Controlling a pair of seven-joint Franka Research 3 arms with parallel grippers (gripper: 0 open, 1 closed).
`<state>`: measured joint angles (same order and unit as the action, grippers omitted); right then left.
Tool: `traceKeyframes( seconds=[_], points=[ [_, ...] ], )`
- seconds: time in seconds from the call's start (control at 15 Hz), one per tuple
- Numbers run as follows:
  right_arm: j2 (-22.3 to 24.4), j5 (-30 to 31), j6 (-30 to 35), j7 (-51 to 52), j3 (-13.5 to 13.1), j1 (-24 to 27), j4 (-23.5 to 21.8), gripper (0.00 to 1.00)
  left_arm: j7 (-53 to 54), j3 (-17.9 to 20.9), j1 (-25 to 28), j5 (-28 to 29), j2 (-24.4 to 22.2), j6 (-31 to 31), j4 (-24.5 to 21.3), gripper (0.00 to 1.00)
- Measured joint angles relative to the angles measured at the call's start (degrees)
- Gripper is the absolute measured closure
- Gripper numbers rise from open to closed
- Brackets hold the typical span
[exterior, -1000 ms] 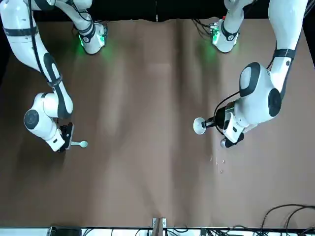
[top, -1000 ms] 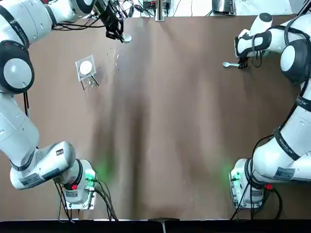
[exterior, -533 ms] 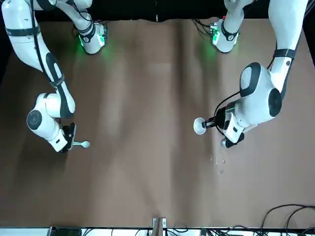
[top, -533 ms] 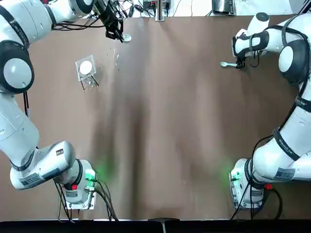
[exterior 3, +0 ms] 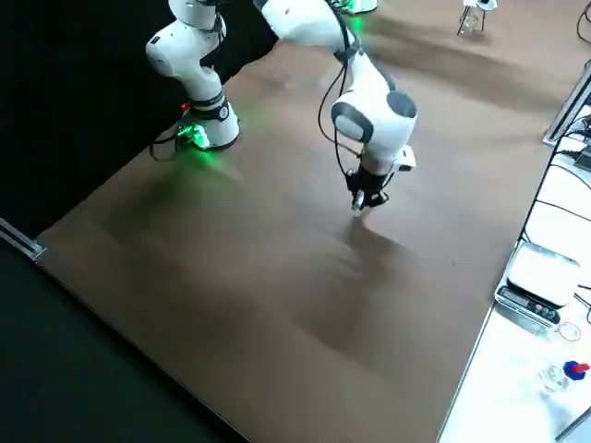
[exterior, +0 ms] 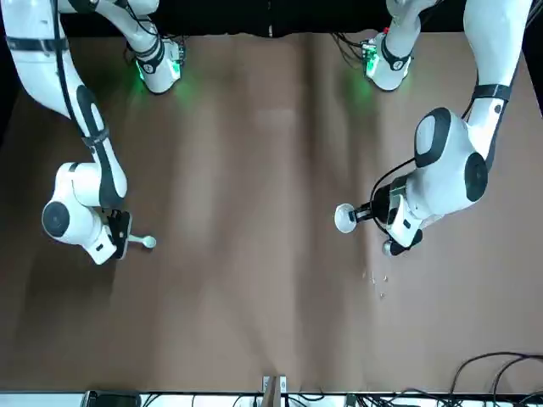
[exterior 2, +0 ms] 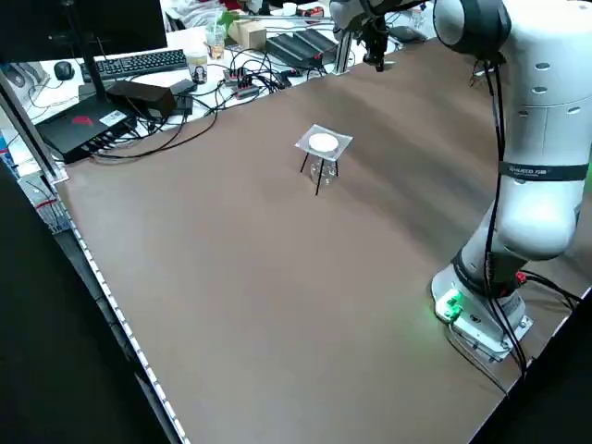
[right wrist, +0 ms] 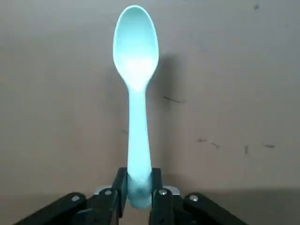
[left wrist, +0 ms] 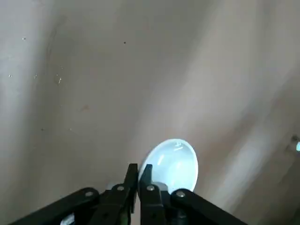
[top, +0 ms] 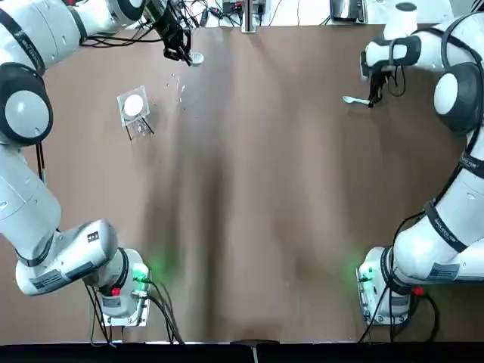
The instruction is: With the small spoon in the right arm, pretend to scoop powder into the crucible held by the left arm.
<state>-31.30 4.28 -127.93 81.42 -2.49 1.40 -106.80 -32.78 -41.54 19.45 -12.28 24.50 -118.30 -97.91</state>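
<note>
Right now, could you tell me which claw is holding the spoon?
The right claw, shut on the small spoon at its handle end; the left claw grips the white crucible instead.

One spoon (right wrist: 136,70), one crucible (left wrist: 176,161), one small stand (exterior 2: 323,146) and two robot arms (top: 26,200) (top: 463,204) on one table (top: 249,197).

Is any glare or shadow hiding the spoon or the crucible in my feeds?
Right wrist view: the spoon, in the right gripper, has a bright glare where the bowl meets the handle, and a soft shadow beside it. Left wrist view: the crucible, in the left gripper, has a faint highlight; shade bands cross the table. Top view: green lights glow at both arm bases.
</note>
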Motion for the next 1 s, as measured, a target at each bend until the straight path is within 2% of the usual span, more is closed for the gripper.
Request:
traceKeyframes(
  seconds=[0.2, 0.47, 0.8, 1.0],
  points=[
    [2.96, -0.84, 8.51, -5.47, 0.58, -2.42, 1.65, 0.76, 0.00, 0.00, 0.01, 0.00, 0.00, 0.00, 0.06, 0.94],
    [5.55, -4.00, 19.93, -20.22, 1.99, -9.15, 2.81, 0.76, 0.00, 0.00, 0.01, 0.00, -0.01, 0.00, 0.36, 0.94],
    [5.62, -10.90, 22.78, -41.88, 2.26, -20.93, 3.05, 0.76, 0.00, 0.00, 0.65, 0.00, -0.04, 0.00, 0.39, 0.94],
    [5.58, -14.27, 23.13, -49.94, 2.28, -25.46, 3.17, 0.76, 0.00, -0.01, 0.67, 0.00, -0.04, 0.00, 0.39, 0.94]
  ],
)
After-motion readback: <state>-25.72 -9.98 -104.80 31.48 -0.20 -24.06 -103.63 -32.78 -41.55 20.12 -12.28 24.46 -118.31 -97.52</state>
